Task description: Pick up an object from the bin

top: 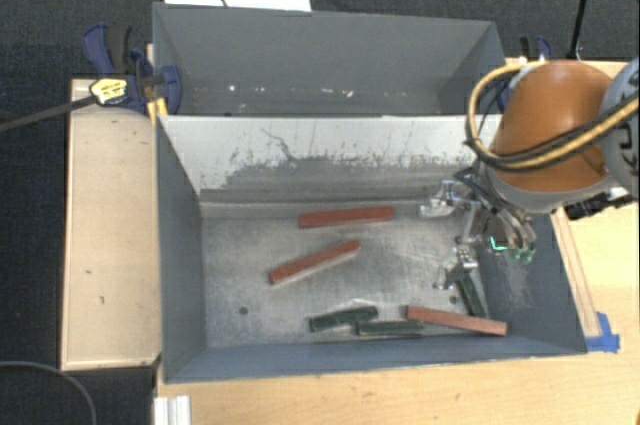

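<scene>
My gripper (463, 285) hangs low in the right part of the bin, under the orange cover. One tip is at the far end of a dark green stick, behind the middle of a reddish-brown flat stick (455, 320) that lies near the front wall. To the left of that stick, two dark green sticks (343, 318) (390, 330) lie end to end along the front. Nothing shows between the gripper's tips.
Another reddish-brown stick (313, 262) lies slanted in the middle of the bin floor. A third (346, 216) rests along the foot of the back wall. The arm comes in over the right rim.
</scene>
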Tool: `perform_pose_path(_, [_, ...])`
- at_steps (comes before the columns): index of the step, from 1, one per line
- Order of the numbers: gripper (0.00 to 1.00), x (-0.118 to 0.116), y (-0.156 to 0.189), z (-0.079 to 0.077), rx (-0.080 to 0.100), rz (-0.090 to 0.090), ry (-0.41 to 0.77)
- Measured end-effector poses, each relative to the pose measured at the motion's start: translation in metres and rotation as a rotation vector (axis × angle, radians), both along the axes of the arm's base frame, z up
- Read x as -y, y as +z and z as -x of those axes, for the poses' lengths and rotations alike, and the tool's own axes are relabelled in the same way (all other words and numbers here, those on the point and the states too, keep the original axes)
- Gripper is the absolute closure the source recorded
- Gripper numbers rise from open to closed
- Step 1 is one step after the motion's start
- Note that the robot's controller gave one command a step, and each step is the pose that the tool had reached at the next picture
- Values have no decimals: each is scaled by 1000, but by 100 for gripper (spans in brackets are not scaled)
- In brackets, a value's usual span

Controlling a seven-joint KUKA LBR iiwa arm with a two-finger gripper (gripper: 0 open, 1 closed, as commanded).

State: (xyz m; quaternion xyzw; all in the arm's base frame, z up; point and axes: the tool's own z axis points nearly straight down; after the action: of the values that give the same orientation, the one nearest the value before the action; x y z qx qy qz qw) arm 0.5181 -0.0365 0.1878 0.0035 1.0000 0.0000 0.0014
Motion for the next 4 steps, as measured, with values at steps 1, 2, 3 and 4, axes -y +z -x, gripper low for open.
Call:
perform_pose_path(1, [0,0,0,0,0,0,1])
perform_pose_path(2, [0,21,-36,9,5,0,90])
perform_pose_path(3, [0,23,-84,10,1,0,8])
perform_pose_path(4, [0,19,-104,18,7,1,26])
